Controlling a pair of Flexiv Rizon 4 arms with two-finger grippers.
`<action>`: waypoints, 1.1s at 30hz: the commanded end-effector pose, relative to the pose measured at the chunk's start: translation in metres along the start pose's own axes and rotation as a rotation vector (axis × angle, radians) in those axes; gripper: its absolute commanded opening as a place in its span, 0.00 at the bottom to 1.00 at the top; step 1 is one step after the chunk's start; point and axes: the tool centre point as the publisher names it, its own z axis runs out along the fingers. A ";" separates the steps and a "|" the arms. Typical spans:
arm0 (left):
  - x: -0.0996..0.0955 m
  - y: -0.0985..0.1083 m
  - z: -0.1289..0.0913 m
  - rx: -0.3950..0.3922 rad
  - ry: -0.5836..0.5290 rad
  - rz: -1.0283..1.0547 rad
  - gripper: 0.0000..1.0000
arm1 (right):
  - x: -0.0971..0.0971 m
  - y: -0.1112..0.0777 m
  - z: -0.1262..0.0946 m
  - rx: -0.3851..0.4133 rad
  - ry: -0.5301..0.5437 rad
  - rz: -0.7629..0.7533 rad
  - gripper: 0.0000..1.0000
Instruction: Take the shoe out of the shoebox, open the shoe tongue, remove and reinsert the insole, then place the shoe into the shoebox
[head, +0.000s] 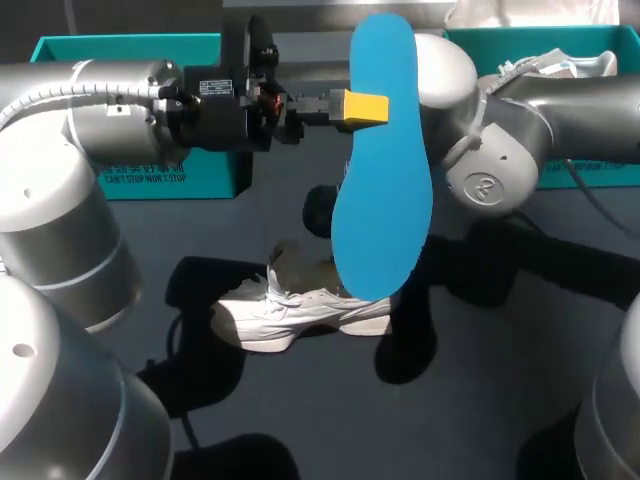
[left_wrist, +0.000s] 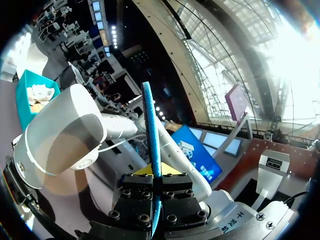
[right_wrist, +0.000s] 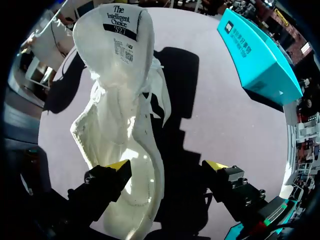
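A blue insole (head: 380, 150) hangs upright above the table, with my left gripper (head: 358, 107) shut on its edge. In the left wrist view the insole (left_wrist: 150, 125) stands edge-on, pinched between the fingers of the left gripper (left_wrist: 156, 182). The white shoe (head: 300, 312) lies on the table below the insole. In the right wrist view the shoe (right_wrist: 122, 125) has its tongue (right_wrist: 117, 30) lifted. My right gripper (right_wrist: 166, 167) is open over the heel end; one finger is at the collar and the other is clear of the shoe. In the head view the insole hides the right gripper.
One teal shoebox (head: 150, 150) stands at the back left behind my left arm, also in the right wrist view as the teal shoebox (right_wrist: 260, 55). A second teal box (head: 570, 60) with another white shoe (head: 560, 65) in it stands at the back right.
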 end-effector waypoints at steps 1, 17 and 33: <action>0.000 0.000 0.001 0.001 -0.001 0.000 0.00 | -0.005 0.009 0.021 0.023 0.008 -0.003 0.50; 0.000 0.000 0.001 0.001 -0.001 0.000 0.00 | -0.002 0.018 0.033 0.066 0.049 -0.027 0.00; 0.000 0.000 0.001 0.001 -0.001 0.000 0.00 | 0.039 0.016 0.002 0.074 0.144 0.581 0.00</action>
